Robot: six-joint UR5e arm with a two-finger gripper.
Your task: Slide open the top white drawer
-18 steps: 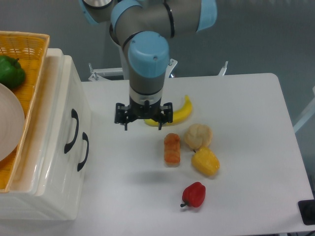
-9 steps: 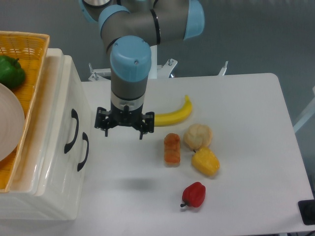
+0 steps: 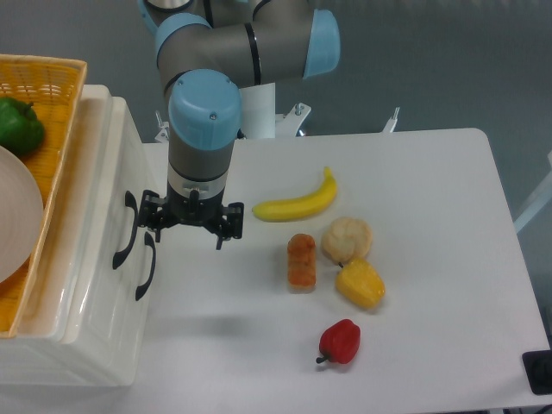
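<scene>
The top white drawer (image 3: pixel 116 177) sits pushed in at the front of the cream-white cabinet on the left, with its black curved handle (image 3: pixel 128 229) on the upper part of the front. My gripper (image 3: pixel 189 229) hangs open just right of that handle, pointing down, and holds nothing. Its left fingertip is close beside the handle, and I cannot tell whether they touch. The second drawer's black handle (image 3: pixel 145 266) lies lower on the same front.
A yellow wicker basket (image 3: pixel 47 82) with a green pepper (image 3: pixel 17 125) and a pale plate (image 3: pixel 15 220) rests on the cabinet. On the white table (image 3: pixel 431 172) lie a banana (image 3: pixel 295 200), an orange piece (image 3: pixel 301 261), a beige lump (image 3: pixel 347 238), a yellow pepper (image 3: pixel 360 285) and a red pepper (image 3: pixel 341 341).
The arm has swung left across the table, carrying the open gripper from above the banana to beside the drawer handles. The drawer and the food have not moved.
</scene>
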